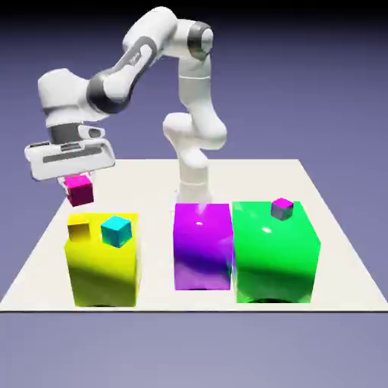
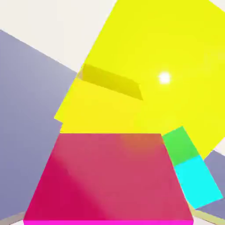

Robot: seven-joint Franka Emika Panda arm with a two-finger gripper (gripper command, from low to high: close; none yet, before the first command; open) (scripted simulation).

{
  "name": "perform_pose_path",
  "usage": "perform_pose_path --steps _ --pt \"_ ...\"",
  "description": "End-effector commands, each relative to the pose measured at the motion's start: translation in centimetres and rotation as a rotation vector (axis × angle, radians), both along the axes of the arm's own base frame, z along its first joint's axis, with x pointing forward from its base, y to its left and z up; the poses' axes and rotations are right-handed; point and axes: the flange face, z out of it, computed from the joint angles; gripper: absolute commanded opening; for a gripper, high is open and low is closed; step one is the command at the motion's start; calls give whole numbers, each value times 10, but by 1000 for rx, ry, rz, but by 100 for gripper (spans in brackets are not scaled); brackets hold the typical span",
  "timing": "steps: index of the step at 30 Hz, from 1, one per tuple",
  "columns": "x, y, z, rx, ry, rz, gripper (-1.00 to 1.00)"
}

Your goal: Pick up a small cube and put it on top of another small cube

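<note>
A small magenta cube (image 1: 79,189) hangs in the air above the big yellow block (image 1: 104,261), at the exterior view's left, with my gripper (image 1: 76,180) shut on it. In the hand view this magenta cube (image 2: 110,176) fills the lower half and hides the finger tips. Below it lie the yellow block's top (image 2: 167,52), a small yellow cube (image 2: 103,103) and a small cyan cube (image 2: 197,182). In the exterior view the small yellow cube (image 1: 79,229) and the cyan cube (image 1: 116,231) sit side by side on the yellow block.
A large purple block (image 1: 202,246) and a large green block (image 1: 274,254) stand to the exterior view's right of the yellow one. A small cube with purple top and grey sides (image 1: 282,208) rests on the green block. The white table (image 1: 333,227) ends near the blocks' front.
</note>
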Motion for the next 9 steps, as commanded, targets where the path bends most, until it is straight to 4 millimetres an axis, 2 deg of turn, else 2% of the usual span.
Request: perform_pose_path --steps 1,2,3,4,5,8,9 --pt "5 2 -19 1 0 -2 -100" --pt "10 5 -38 1 1 -2 -100" --pt "12 6 -46 0 2 -3 -100" --pt "12 6 -46 0 2 -3 100" --pt "12 6 -46 0 2 -3 100" --pt "-4 -2 10 1 1 -2 100" --pt "-7 -3 19 0 2 -3 100"
